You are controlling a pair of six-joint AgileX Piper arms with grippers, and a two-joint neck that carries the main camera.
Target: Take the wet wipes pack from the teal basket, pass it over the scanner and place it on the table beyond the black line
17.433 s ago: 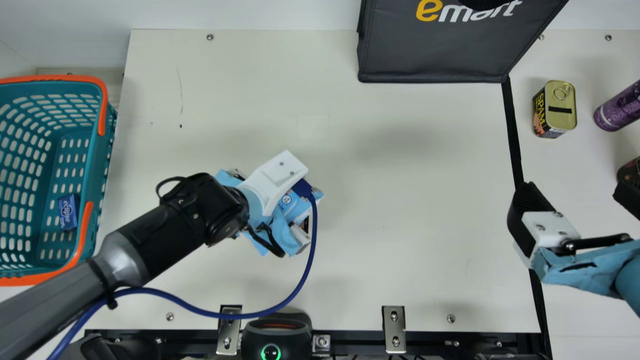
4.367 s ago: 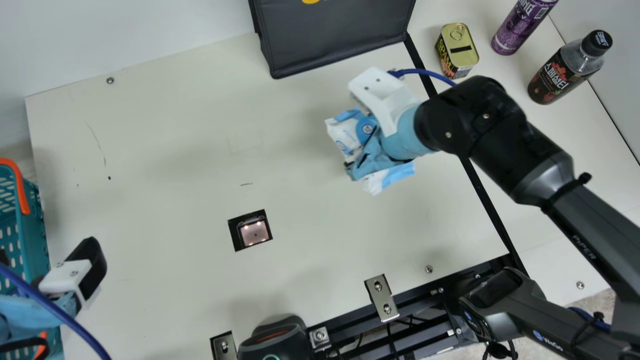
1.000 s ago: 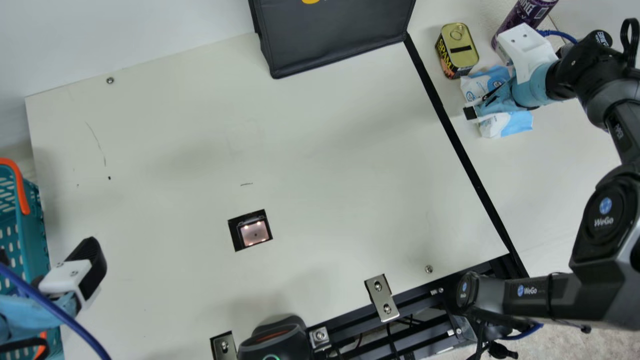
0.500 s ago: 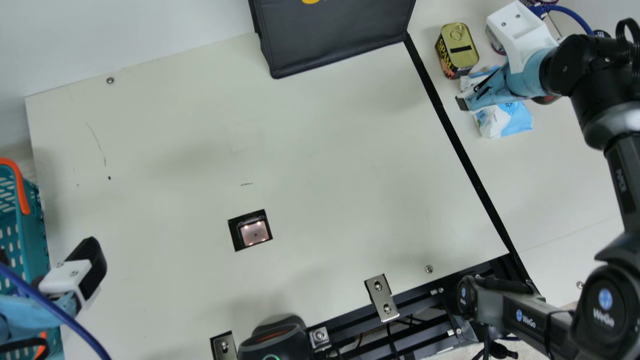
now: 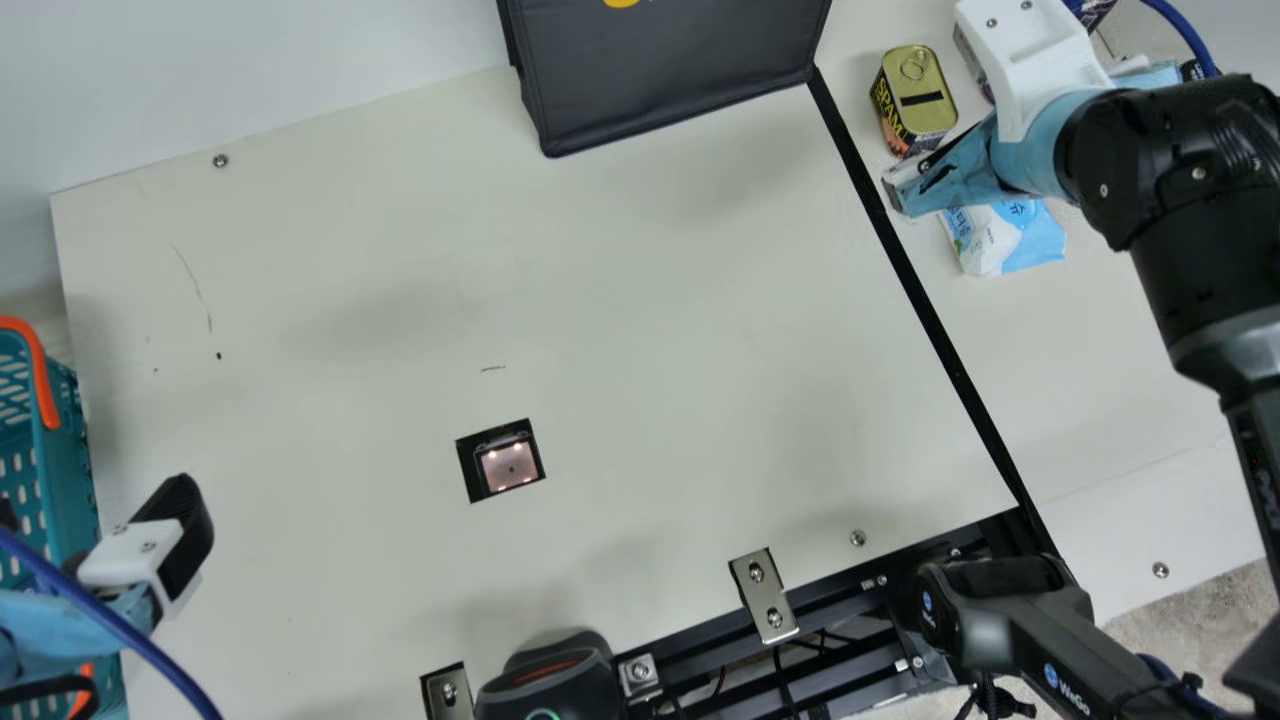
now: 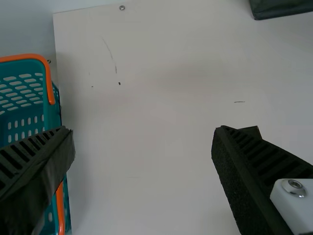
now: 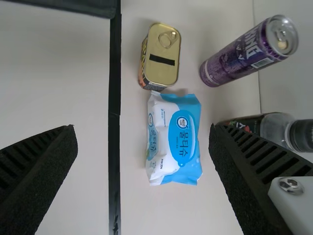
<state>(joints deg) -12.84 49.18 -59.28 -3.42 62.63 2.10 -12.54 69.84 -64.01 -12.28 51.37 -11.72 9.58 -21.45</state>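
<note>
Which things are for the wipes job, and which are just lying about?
For the job:
blue and white soft wipes pack
teal plastic basket
square glowing scanner
black line
cream table

Lying about:
gold metal tin
purple metal can
clear plastic bottle
black fabric bag

likely a robot lab, set up as a shop checkout
2 robot arms [image 5: 1170, 170] and a metal frame [image 5: 830, 592] suggest the lab; scanner [image 5: 510, 466], teal basket [image 5: 68, 450], dark bag [image 5: 670, 70] and tin [image 5: 915, 95] the checkout.
</note>
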